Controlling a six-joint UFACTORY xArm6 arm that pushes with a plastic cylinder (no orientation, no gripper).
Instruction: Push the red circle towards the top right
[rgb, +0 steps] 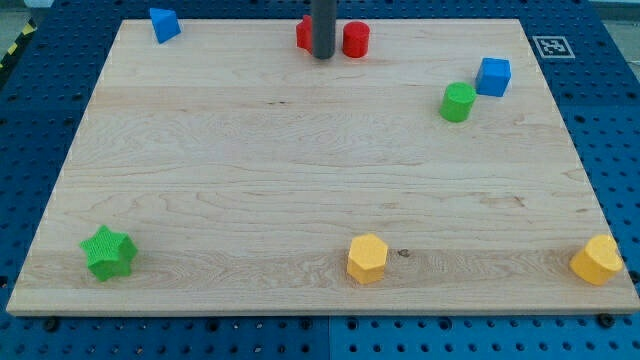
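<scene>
My tip (322, 56) stood near the view's top edge, just to the left of the red circle (356, 39). I think it stood on that side so a push would send the circle to the view's right, toward the top right corner. The circle was already close to the top edge, so it mostly needed to go sideways. Another red block (303, 35) sat just behind my rod on its left, partly hidden, so I could not tell its shape. I had no jaws at all, only the rod, so nothing was open, closed or gripped.

The wooden board (300, 180) was pale and smooth, and it lay on a blue table with rows of little holes (620, 150). A blue block (164, 24) sat at the top left. A green circle (458, 102) and a blue cube (493, 76) sat close together on the right. A green star (108, 252) and two yellow blocks (367, 258) (598, 260) sat along the bottom
</scene>
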